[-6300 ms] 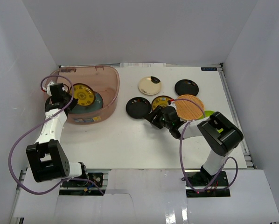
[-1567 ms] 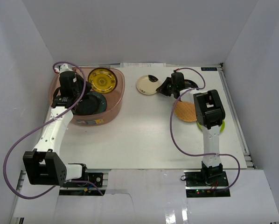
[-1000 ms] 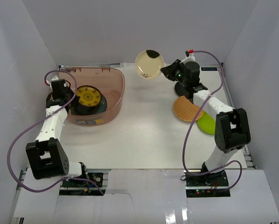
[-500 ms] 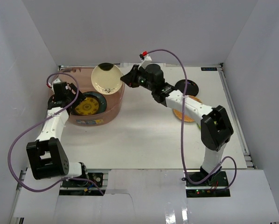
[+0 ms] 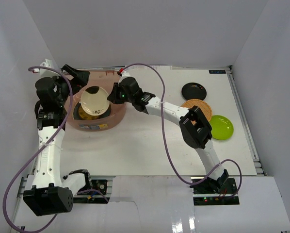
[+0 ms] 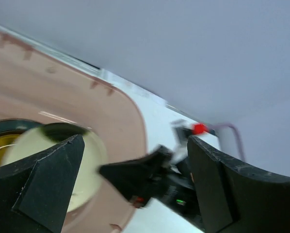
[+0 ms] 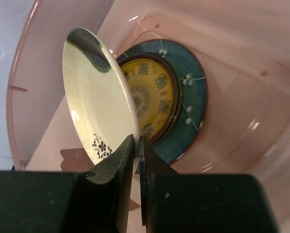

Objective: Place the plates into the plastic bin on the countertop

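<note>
The plastic bin (image 5: 87, 125) stands at the far left of the white countertop (image 5: 150, 141). My right gripper (image 5: 115, 95) reaches over its right rim, shut on the edge of a cream plate (image 5: 94, 101). In the right wrist view the cream plate (image 7: 96, 102) stands tilted on edge between the fingers of the right gripper (image 7: 136, 141), above a yellow patterned plate (image 7: 152, 94) lying on a teal plate (image 7: 191, 114) in the bin (image 7: 242, 73). My left gripper (image 5: 76, 78) is raised over the bin's back left, open and empty. Its wrist view shows the cream plate (image 6: 43, 160) below.
A black plate (image 5: 194, 91) lies at the back right of the countertop. An orange woven-look plate (image 5: 199, 107) and a lime green plate (image 5: 221, 127) lie to the right, the right arm's links crossing over the orange one. White walls close in the table.
My right arm has swung left and lowered the cream plate from above the bin's rim into the bin. My left gripper has opened, leaving the yellow plate in the bin, and risen.
</note>
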`<act>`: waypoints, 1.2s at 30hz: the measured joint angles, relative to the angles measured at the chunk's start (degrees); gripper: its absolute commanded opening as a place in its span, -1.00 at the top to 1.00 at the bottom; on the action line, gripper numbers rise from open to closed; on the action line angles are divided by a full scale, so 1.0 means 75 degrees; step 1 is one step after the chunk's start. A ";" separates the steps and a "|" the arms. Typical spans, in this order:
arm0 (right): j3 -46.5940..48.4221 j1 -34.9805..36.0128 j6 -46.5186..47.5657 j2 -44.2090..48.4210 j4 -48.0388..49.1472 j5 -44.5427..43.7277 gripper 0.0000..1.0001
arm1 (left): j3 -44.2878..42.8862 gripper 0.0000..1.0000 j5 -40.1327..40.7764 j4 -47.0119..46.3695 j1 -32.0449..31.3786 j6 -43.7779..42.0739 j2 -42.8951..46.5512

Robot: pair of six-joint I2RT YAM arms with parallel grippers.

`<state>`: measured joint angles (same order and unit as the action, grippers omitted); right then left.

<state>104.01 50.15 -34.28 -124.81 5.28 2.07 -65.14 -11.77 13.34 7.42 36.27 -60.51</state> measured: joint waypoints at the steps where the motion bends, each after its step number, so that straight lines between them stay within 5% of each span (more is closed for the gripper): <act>1: 0.0207 0.0090 -0.0012 -0.0169 -0.0082 -0.0035 0.73 | -0.0070 -0.96 -0.0259 -0.0058 -0.0128 0.0047 0.0041; 9: 0.0863 0.0490 -0.0254 -0.0659 -0.0213 -0.0303 -0.09 | -0.0032 -0.96 -0.1574 0.0017 -0.1148 0.0259 0.0093; 15: 0.0396 0.0373 -0.0041 -0.0210 -0.0280 -0.0624 -0.05 | -0.0017 -0.96 -0.1693 0.0023 -0.2084 0.0420 0.0087; 20: -0.2261 -0.0221 0.0358 0.2378 -0.0026 -0.0851 0.41 | -0.0020 -0.96 -0.1329 0.0006 -0.3587 0.0568 -0.0245; 22: -0.3934 -0.1000 0.0364 0.4048 0.0332 -0.0828 0.69 | -0.0035 -0.96 -0.0962 -0.0050 -0.4555 0.0600 -0.0618; 27: -0.7385 -0.4500 0.0052 0.7510 0.0883 -0.1014 0.82 | -0.0353 -0.96 -0.0082 -0.0201 -0.6703 0.0621 -0.2410; 36: -1.0754 -0.7903 -0.0764 0.9632 0.0562 0.0041 0.32 | -0.1495 -0.71 0.0991 -0.0851 -0.7583 0.1052 -0.6228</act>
<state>23.35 -9.13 -40.01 -52.58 9.50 2.37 -76.36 -4.34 6.96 -49.45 44.16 -107.22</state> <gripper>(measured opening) 0.311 0.878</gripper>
